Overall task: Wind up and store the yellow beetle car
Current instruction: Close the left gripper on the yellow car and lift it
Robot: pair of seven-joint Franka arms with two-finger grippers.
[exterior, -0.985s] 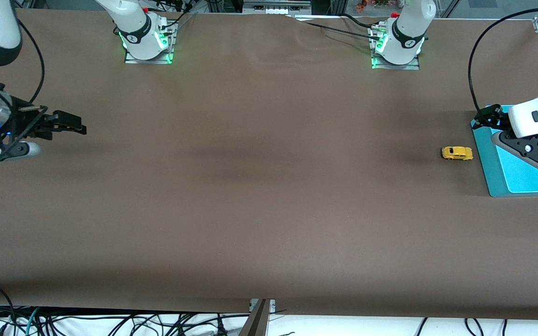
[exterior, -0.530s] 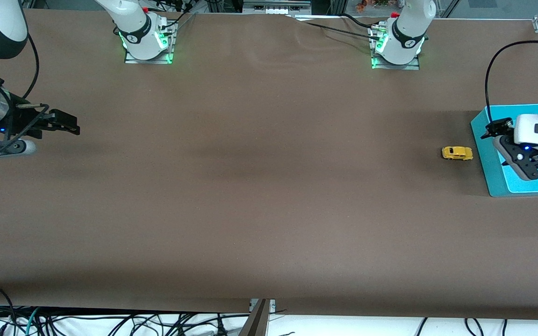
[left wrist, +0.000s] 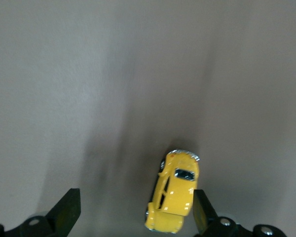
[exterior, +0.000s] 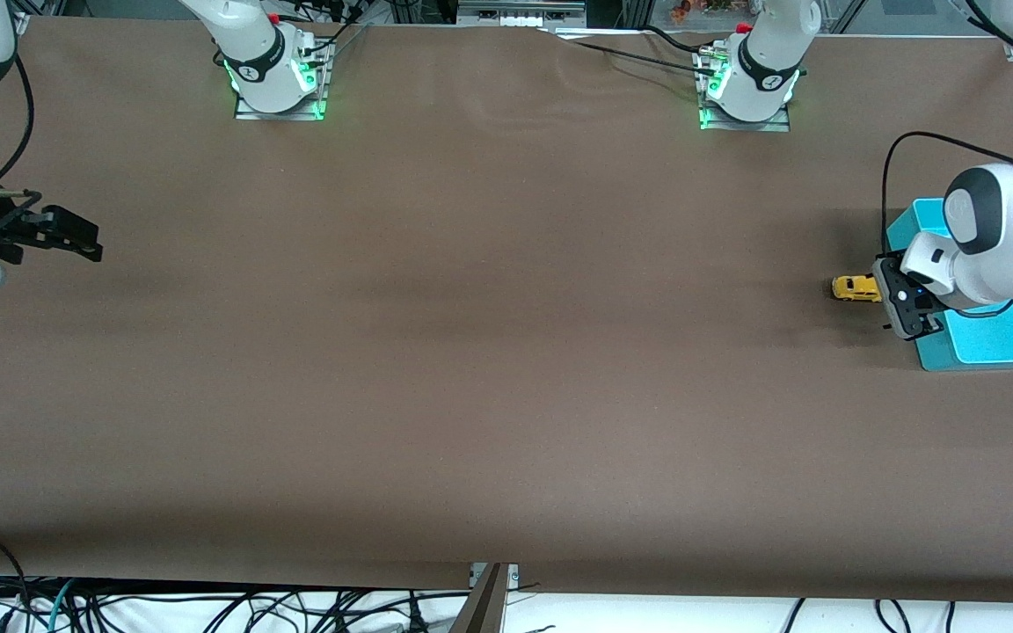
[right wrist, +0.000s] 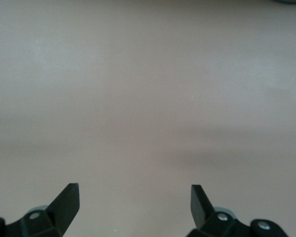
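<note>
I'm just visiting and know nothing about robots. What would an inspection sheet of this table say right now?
Surface: brown table cover, a few wrinkles near the bases.
Job's things: yellow beetle car on its wheels beside the teal tray.
Clutter: nothing seen.
Grippers: left gripper open, low over the car; right gripper open, waiting at the right arm's end.
Cables: black cables below the table's near edge.
Surroundings: two lit arm bases.

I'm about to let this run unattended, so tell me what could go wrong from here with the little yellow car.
1. The yellow beetle car sits off-centre below the open left gripper, towards one finger; closing may push or spin it instead of clamping it.
2. The teal tray lies right beside the car, so the descending left wrist might bump its rim.
The right gripper waits open over the right arm's end of the table.
</note>
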